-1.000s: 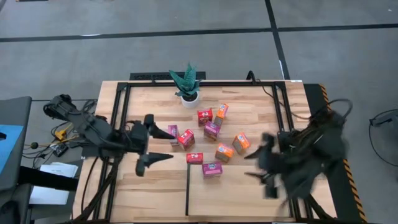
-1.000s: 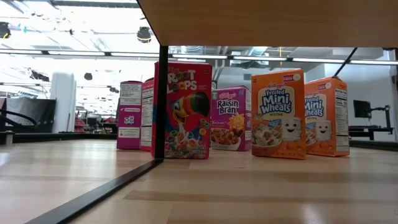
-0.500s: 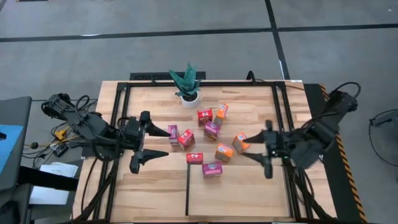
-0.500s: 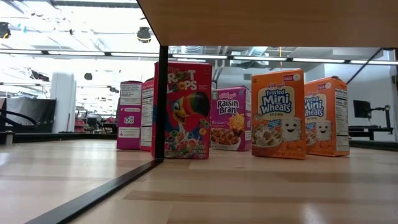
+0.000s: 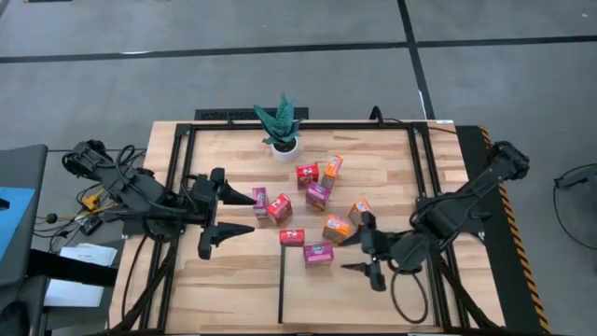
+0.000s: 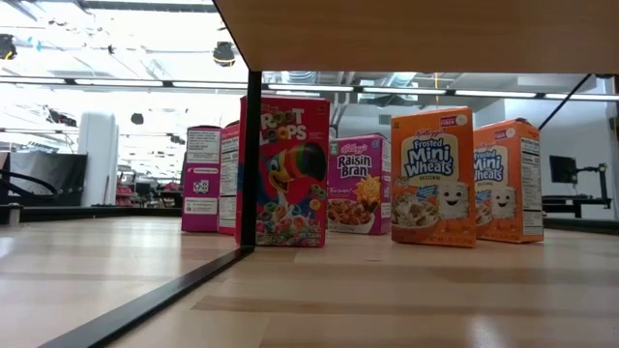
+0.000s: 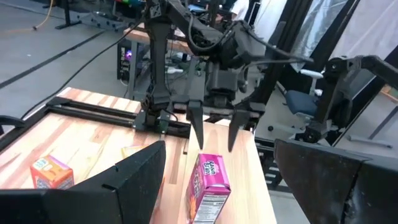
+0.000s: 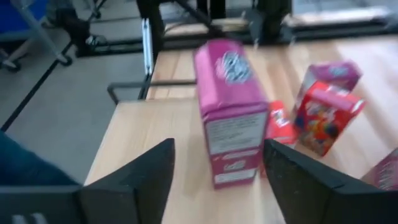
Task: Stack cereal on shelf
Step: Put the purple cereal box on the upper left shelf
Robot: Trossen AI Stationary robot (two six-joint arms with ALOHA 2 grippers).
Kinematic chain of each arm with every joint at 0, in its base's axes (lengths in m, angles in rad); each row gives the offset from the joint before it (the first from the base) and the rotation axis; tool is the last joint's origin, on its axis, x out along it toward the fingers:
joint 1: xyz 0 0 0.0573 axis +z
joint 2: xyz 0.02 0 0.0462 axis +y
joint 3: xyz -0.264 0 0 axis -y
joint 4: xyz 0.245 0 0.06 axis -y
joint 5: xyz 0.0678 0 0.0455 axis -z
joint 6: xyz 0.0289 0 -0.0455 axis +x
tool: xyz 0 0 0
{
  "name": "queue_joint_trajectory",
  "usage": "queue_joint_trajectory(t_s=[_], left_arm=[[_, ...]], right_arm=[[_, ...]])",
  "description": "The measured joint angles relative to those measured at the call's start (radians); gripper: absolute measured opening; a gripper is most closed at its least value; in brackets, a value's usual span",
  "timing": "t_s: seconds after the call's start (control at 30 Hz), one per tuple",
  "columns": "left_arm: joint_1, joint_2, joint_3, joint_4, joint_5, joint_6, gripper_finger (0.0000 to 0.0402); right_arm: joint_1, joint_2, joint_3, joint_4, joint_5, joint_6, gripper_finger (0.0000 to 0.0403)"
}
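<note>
Currently right pincer (image 5: pixel 360 253) is hovering open beside a magenta cereal box (image 5: pixel 318 254) standing on the shelf near its edge; left pincer (image 5: pixel 238 213) is waiting open near the box cluster.

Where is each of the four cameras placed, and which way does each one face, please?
High view: above the table, looking straight down; shows both arms, the left gripper and right gripper, both open, flanking the cereal boxes.
Low view: at tabletop height, looking level at upright boxes; no arm shows.
Left wrist view: on the left arm, looking between its own fingers at the right gripper.
Right wrist view: on the right arm, facing past its own fingers.
Shared: both wrist views frame the same magenta Raisin Bran box from opposite sides.
</note>
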Motion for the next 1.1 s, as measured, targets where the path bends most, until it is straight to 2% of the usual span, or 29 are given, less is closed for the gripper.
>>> queue_joint_trajectory(t_s=[0.23, 0.4, 0.87, 1.1], left_arm=[[0.000, 0.000, 0.000, 0.000, -0.001, -0.017, 0.0290], [0.000, 0.000, 0.000, -0.001, -0.001, -0.025, 0.0290], [0.000, 0.000, 0.000, -0.044, -0.001, -0.060, 0.0290], [0.000, 0.000, 0.000, -0.052, -0.001, -0.059, 0.0290]], right_arm=[[-0.053, 0.024, 0.001, 0.005, -0.013, 0.009, 0.0372], [-0.072, 0.039, 0.001, 0.006, -0.021, 0.008, 0.0392], [-0.097, 0.151, 0.000, 0.130, -0.061, -0.050, 0.0363], [-0.096, 0.145, 0.002, 0.162, -0.060, -0.053, 0.0300]])
